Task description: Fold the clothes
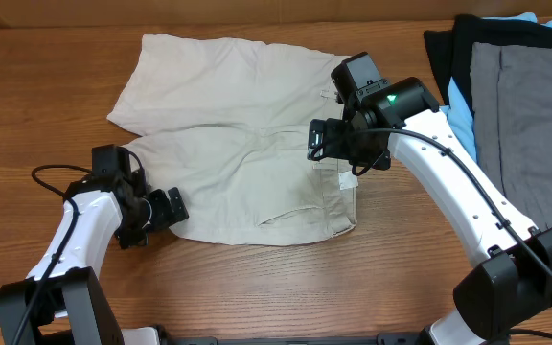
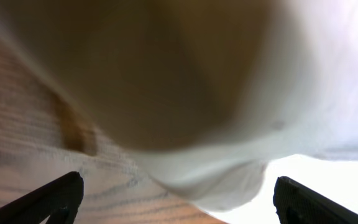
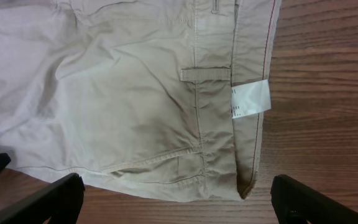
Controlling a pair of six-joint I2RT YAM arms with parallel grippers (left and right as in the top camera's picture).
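Overhead, the khaki shorts (image 1: 242,144) are lying spread on the wooden desk (image 1: 257,287) at the centre of the frame, with the waistband pointing right and the two wide legs reaching left. The left claw (image 1: 172,208) is sitting at lower left, just beside the hem of the lower leg; whether it is touching the cloth cannot be told from above. In the left wrist view its fingers (image 2: 48,199) are standing wide apart, released, while blurred pale cloth is filling most of the frame close to the lens. The right claw (image 1: 319,141) is hovering over the waistband at centre right. In the right wrist view its fingers (image 3: 42,198) are spreading toward the lower corners, gripping nothing. The white label (image 3: 251,99) is sticking out from the waistband beside a belt loop (image 3: 205,74), with a pocket seam (image 3: 160,158) curving below. A black garment (image 1: 441,48), a light-blue garment (image 1: 461,101) and a grey garment (image 1: 525,105) are lying stacked at upper right, apart from the shorts.
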